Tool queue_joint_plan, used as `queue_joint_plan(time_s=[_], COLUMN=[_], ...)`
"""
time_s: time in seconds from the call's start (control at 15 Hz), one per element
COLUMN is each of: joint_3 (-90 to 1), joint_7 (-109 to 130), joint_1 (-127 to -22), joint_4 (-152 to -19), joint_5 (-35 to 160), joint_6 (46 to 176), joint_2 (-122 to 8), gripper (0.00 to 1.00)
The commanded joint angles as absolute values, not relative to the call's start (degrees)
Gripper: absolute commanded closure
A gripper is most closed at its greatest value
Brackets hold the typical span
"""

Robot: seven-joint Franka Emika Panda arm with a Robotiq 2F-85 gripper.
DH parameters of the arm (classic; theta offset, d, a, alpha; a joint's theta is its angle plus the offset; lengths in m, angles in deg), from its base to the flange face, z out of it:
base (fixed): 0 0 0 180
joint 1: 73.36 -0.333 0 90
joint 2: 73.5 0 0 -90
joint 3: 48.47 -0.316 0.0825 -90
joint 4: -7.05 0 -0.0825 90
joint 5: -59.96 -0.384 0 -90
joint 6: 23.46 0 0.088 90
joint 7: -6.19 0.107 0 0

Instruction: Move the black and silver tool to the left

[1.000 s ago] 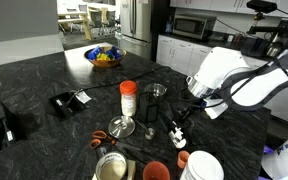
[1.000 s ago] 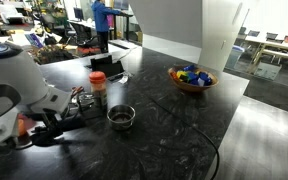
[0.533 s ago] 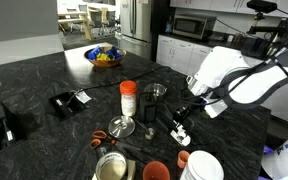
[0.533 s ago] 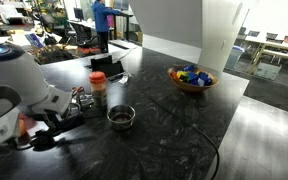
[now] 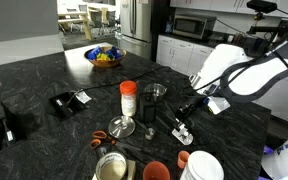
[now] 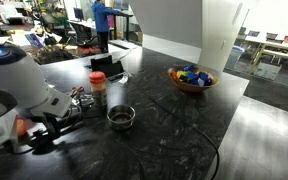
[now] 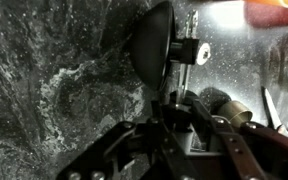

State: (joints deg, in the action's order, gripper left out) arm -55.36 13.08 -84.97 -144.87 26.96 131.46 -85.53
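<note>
Dark marbled counter (image 5: 44,80), bowl of bright pieces (image 5: 104,56) towards the back, orange-capped white bottle (image 5: 128,98) beside a glass cup (image 5: 155,96), round silver dish (image 5: 122,127) just in front, flat black item with white patch (image 5: 70,100), microwave (image 5: 194,27) behind.

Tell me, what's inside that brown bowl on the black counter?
Small bright pieces, blue, yellow and red, heaped in the bowl. What they are is too small to tell; anything beneath them is covered.
</note>
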Motion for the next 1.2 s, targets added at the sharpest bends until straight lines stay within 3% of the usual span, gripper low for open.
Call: queue_joint_plan(time_s=[0.0, 0.47, 0.8, 1.13], joint_3=[-53.65, -53.6, -53.27, -55.13], joint_7=[11.08, 9.67, 3.6, -0.43], joint_1=[-86.15, -88.1, -94.01, -93.44], joint_4=[-147.31, -146.21, -140.84, -134.15], joint_5=[23.99, 24.88, 21.1, 25.76], joint_6=[125.09, 119.81, 122.73, 129.13], joint_2=[-92.88, -102.14, -99.57, -94.89], gripper=[0.9, 0.9, 0.9, 0.9])
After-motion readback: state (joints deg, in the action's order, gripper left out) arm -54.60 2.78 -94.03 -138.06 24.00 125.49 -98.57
